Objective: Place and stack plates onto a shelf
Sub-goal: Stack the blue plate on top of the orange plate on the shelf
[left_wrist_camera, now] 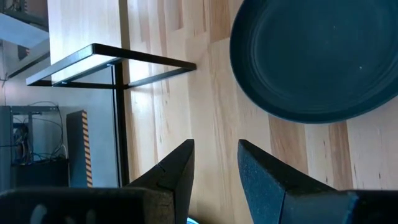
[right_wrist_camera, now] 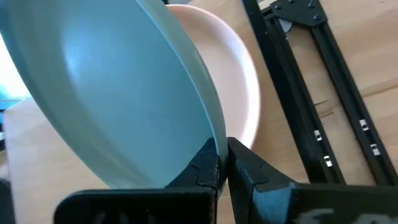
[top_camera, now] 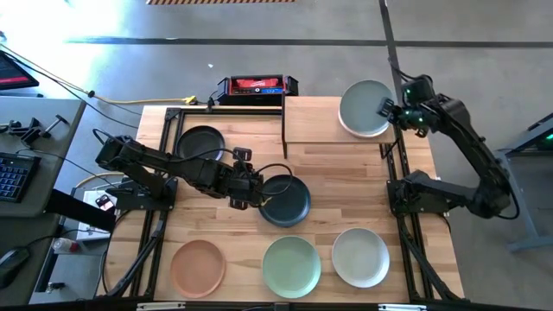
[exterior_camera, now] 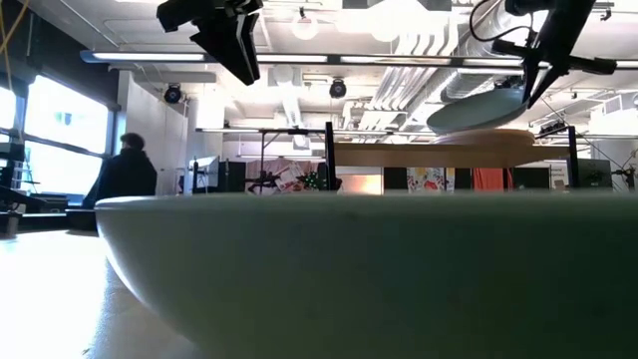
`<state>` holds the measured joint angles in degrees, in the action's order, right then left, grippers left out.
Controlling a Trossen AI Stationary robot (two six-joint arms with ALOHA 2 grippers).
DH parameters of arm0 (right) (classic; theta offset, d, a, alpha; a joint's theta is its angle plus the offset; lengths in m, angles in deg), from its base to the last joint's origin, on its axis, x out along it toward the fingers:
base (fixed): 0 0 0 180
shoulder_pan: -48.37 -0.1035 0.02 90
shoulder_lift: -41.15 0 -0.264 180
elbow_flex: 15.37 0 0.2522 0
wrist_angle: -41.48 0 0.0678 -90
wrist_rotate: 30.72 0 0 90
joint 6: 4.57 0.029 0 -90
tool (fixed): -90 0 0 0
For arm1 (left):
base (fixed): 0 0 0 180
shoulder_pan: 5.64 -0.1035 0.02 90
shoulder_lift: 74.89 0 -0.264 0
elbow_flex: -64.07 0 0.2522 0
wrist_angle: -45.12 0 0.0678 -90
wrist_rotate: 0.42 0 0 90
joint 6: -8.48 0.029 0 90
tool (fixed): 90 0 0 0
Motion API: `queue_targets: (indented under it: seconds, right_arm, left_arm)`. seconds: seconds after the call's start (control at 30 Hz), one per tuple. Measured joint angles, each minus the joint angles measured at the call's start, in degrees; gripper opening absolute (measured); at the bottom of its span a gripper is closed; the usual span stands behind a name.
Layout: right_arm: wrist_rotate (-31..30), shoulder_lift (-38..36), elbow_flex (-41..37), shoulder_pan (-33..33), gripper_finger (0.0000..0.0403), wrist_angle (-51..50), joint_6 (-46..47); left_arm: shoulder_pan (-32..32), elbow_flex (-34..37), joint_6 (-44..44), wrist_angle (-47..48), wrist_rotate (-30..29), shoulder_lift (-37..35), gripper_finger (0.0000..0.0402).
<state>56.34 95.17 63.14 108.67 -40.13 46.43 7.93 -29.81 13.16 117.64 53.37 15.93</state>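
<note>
Item: pale green plate (top_camera: 365,108), pinched by its rim in the right hand (top_camera: 386,110), held tilted over the right half of the shelf (top_camera: 311,121); the right wrist view shows a peach plate (right_wrist_camera: 239,93) lying directly beneath it, so this reads as a stacking step. Handling advice: level the plate, centre it over the one below, lower until rims meet, then release; letting go while it tilts risks a slide off the board. Left hand (top_camera: 244,192): fingers apart, empty, just beside a black plate (top_camera: 285,199) on the counter (top_camera: 346,186). Also on the counter: a second black plate (top_camera: 200,142), and along the near edge a terracotta plate (top_camera: 198,265), another green plate (top_camera: 292,265) and a cream plate (top_camera: 360,257). The right wrist view best reveals the plate underneath; only the high view gives the full count; the low view is largely blocked by a near plate rim.
</note>
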Motion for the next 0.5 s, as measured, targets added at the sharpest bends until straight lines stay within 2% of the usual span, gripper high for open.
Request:
queue_targets:
  seconds: [0.5]
  right_arm:
    - [-0.9, 3.76, 0.0, 0.04, 0.0, 1.64, -2.45]
  left_arm:
    - [-0.05, 0.0, -0.02, 0.02, -0.02, 0.0, 0.0111]
